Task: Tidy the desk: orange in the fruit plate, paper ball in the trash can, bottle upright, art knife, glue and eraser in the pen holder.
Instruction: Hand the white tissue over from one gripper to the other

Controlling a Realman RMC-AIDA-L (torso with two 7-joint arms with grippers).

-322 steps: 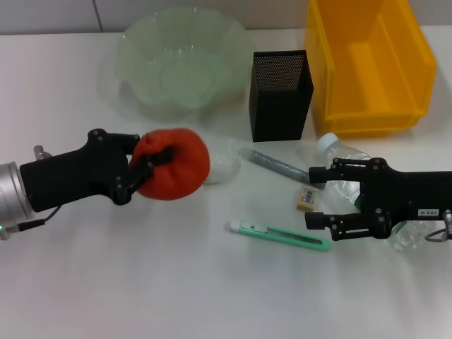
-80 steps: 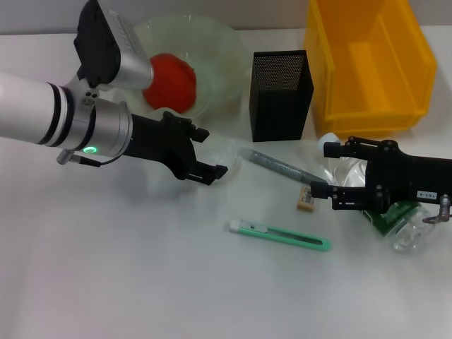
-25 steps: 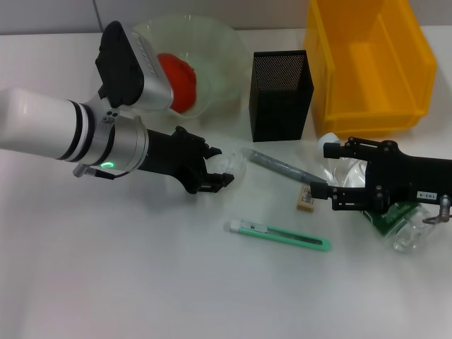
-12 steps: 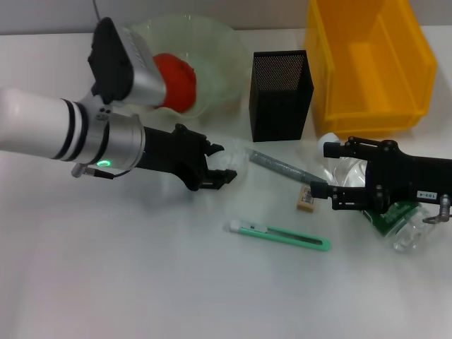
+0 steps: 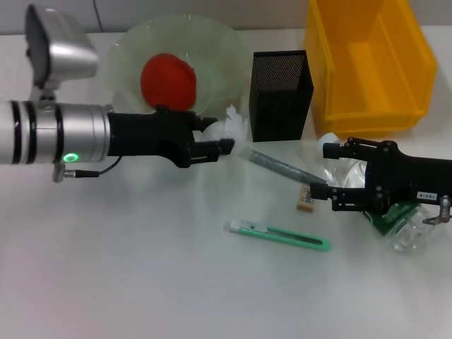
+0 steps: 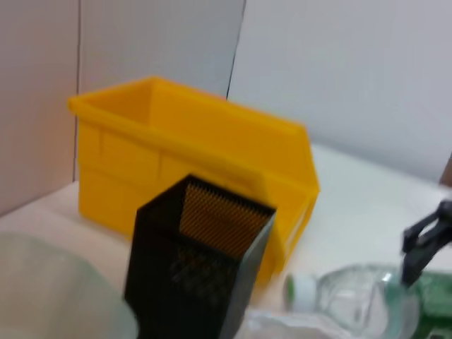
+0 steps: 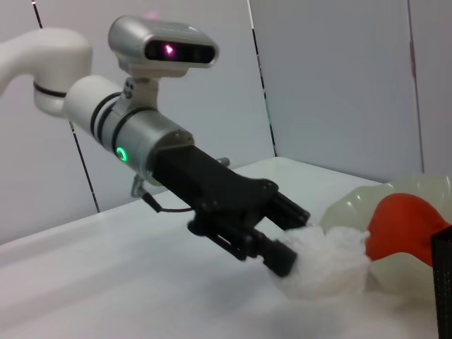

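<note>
Head view: the paper ball (image 5: 232, 127) is held in the left tool (image 5: 220, 142), lifted off the table (image 5: 141, 268), beside the pen holder (image 5: 280, 94) and in front of the plate (image 5: 212, 63) containing the orange (image 5: 168, 81). The right tool (image 5: 330, 174) is open above the lying bottle (image 5: 353, 169); glue (image 5: 277, 165), eraser (image 5: 306, 200) and knife (image 5: 278, 236) lie just beside it.

Left wrist view: pen holder (image 6: 198, 268), yellow bin (image 6: 205, 162) and bottle (image 6: 353, 296) are shown ahead.

Right wrist view: the left tool (image 7: 282, 258) is shown clamped on the paper ball (image 7: 328, 261), the orange (image 7: 406, 222) behind it.
</note>
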